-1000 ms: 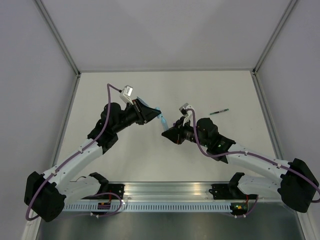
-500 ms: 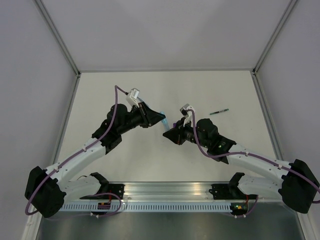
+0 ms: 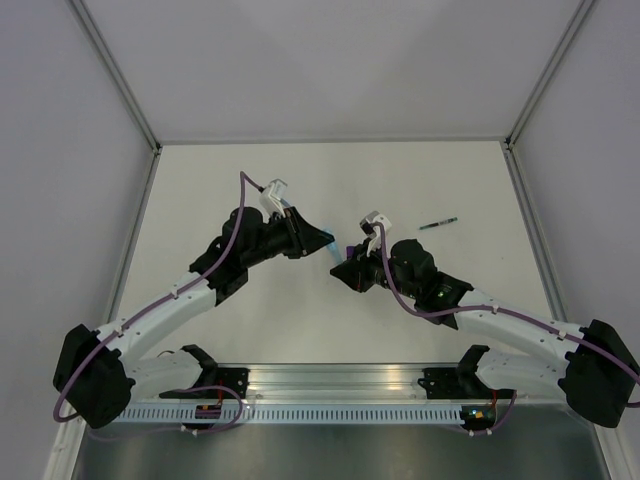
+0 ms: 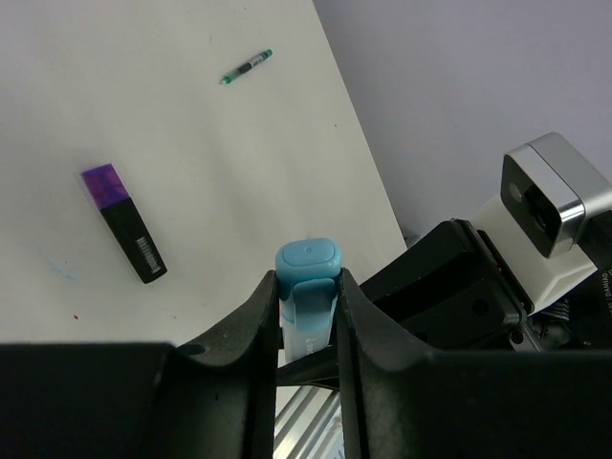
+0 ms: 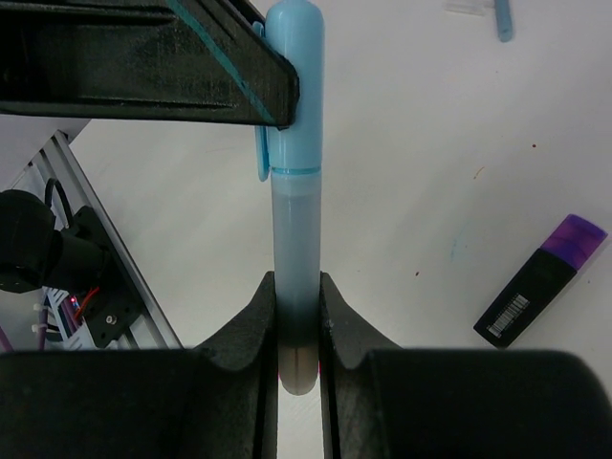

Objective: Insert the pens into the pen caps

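My right gripper point(image 5: 297, 282) is shut on the barrel of the light blue marker point(image 5: 296, 229). My left gripper point(image 4: 308, 282) is shut on the light blue cap point(image 4: 308, 273), which sits over the marker's far end point(image 5: 293, 86). In the top view the two grippers meet mid-table, the left point(image 3: 325, 242) beside the right point(image 3: 343, 265). The black-and-purple marker point(image 4: 124, 225) lies capped on the table and also shows in the right wrist view point(image 5: 540, 282). The thin green pen point(image 3: 438, 223) lies at the far right point(image 4: 247, 67). A slim bluish cap point(image 5: 501, 19) lies at the top edge of the right wrist view.
The white table point(image 3: 420, 180) is walled at the back and sides. A metal rail point(image 3: 330, 385) runs along the near edge between the arm bases. The right wrist camera point(image 4: 550, 201) shows close by in the left wrist view.
My left arm has moved right with the cap towards the right gripper. The cap now sits on the marker's end. The right gripper has shifted slightly.
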